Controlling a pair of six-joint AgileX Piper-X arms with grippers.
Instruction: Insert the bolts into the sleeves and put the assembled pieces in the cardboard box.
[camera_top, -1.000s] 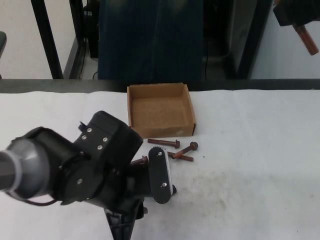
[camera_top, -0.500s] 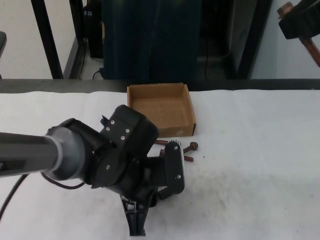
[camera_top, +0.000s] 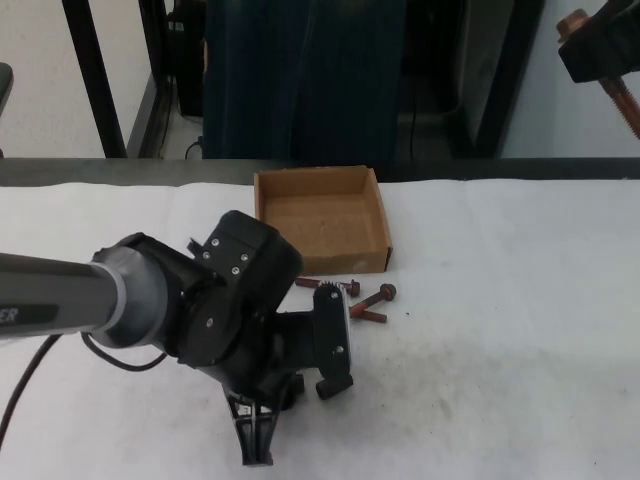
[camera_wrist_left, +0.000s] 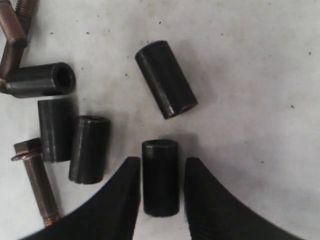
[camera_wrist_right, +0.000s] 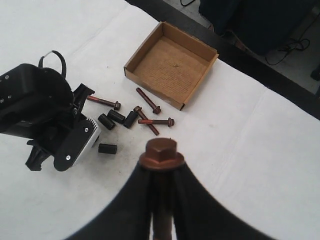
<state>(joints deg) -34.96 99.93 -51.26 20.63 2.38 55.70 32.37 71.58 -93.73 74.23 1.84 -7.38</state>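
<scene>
My left gripper (camera_wrist_left: 162, 165) is down at the white cloth, open, with its two fingers on either side of an upright-lying black sleeve (camera_wrist_left: 160, 177). Narrow gaps show on both sides of it. More black sleeves (camera_wrist_left: 167, 80) and a rusty bolt (camera_wrist_left: 37, 182) lie close by. In the high view the left arm (camera_top: 215, 310) covers most of this pile. My right gripper (camera_wrist_right: 161, 167) hangs high above the bench, shut on a rusty hex bolt (camera_wrist_right: 161, 152), and it sits at the far right (camera_top: 595, 45). The cardboard box (camera_top: 322, 218) holds nothing.
Loose bolts (camera_wrist_right: 150, 107) and sleeves (camera_wrist_right: 117, 116) lie between the left arm (camera_wrist_right: 45, 112) and the box (camera_wrist_right: 172, 65); one sleeve (camera_wrist_right: 107, 148) lies apart. Three bolts (camera_top: 375, 297) show just in front of the box. A dark rail runs along the bench's far edge.
The left arm swung over the pile, then drew back slightly toward the near left, with its wrist lower. The right gripper with its bolt shifted a little, then stayed put.
</scene>
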